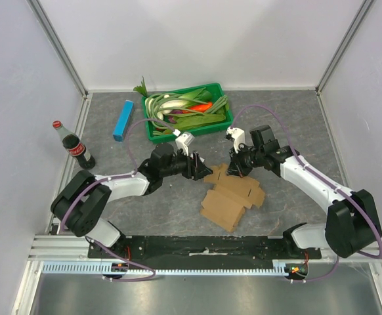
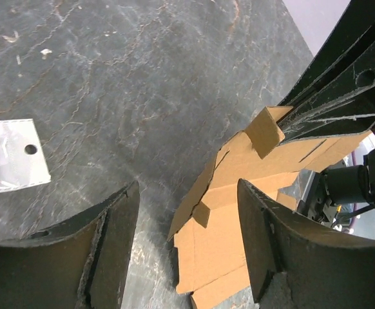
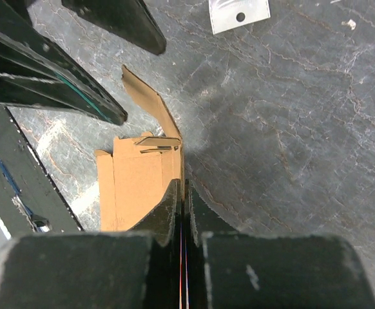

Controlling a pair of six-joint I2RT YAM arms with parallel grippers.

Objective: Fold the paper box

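Early folding: the right gripper (image 3: 182, 187) pinches a raised flap of the box (image 1: 230, 197); the left gripper (image 2: 187, 190) stands wide open, empty. Next, I think, it must catch another flap.

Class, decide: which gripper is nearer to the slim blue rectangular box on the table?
Left. The left gripper sits right of the slim blue rectangular box and lower in the top view; the right gripper lies further right, past the left one.
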